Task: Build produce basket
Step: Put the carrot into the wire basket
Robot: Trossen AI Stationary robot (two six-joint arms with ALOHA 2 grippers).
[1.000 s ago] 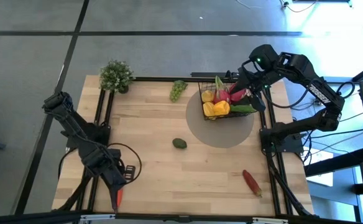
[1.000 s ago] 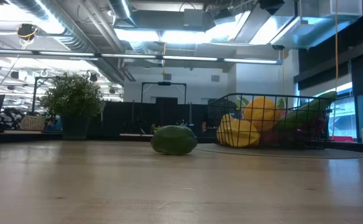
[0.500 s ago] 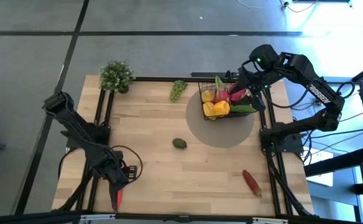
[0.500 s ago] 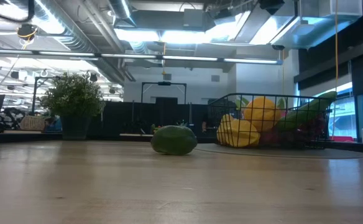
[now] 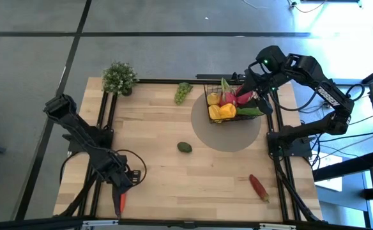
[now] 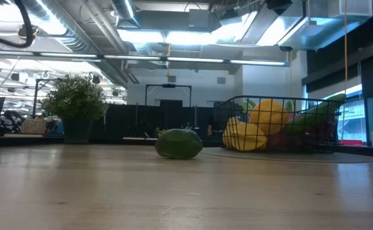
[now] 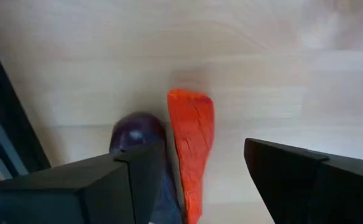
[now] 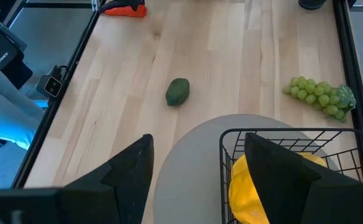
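Observation:
The black wire basket stands on a grey round mat at the far right, holding a yellow pepper and other produce. My right gripper hovers open above the basket's corner. An avocado lies mid-table and green grapes lie at the far edge. At the near left, my left gripper points down, open, over an orange carrot that lies on the table between its fingers. A purple eggplant lies beside the carrot, partly hidden behind one finger. My left gripper's fingers stand apart on either side of the carrot, which lies flat on the table. The carrot's edge is very close to one finger. I cannot tell whether that finger touches the carrot or the eggplant behind it.
A red chili lies near the front right. A small potted plant stands at the far left corner. Black frame rails run along the table's left and right sides. Bare wood lies between the avocado and the near edge.
My left arm has shifted slightly at the near left. A dark loop of its cable has come into the upper left of the low view. The produce and the basket have stayed where they were.

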